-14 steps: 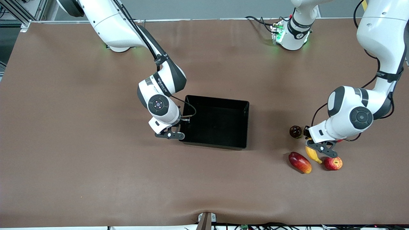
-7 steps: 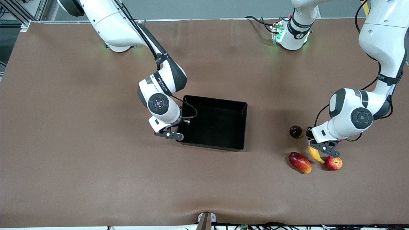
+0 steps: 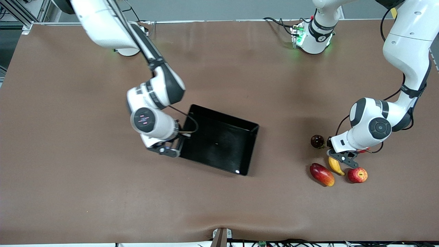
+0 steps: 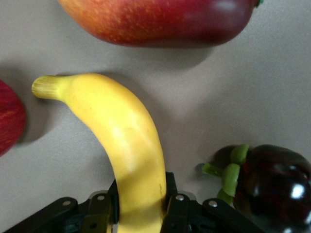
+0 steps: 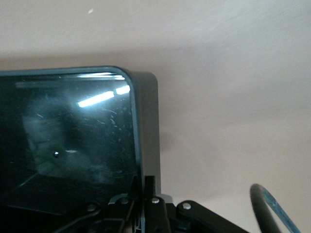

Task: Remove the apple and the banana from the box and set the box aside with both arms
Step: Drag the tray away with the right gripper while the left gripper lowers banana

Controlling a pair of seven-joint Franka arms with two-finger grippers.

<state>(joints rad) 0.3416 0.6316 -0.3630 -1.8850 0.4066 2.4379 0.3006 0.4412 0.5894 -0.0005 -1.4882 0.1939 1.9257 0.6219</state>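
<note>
The black box [image 3: 219, 140] lies askew mid-table. My right gripper [image 3: 170, 150] is shut on its wall at the end toward the right arm; in the right wrist view the fingers [image 5: 150, 187] pinch the rim of the box [image 5: 148, 121]. The yellow banana [image 3: 335, 165] lies at the left arm's end of the table, with my left gripper [image 3: 339, 158] shut on one end of it. In the left wrist view the banana [image 4: 124, 136] runs out from my left gripper [image 4: 141, 213]. The red apple [image 3: 357, 175] sits beside the banana, apart from the gripper, and shows as the apple [image 4: 8, 119] at the frame's edge.
A red-yellow mango [image 3: 321, 174] lies beside the banana, on the side away from the apple; the mango [image 4: 160, 19] also fills one edge of the left wrist view. A dark mangosteen [image 3: 317, 141] with a green cap sits farther from the front camera; the mangosteen [image 4: 272, 184] is close to the left gripper.
My right gripper has shut on the box wall and pulled it toward the right arm's end, turning the box askew. The left gripper stays shut on the banana, barely shifted.
</note>
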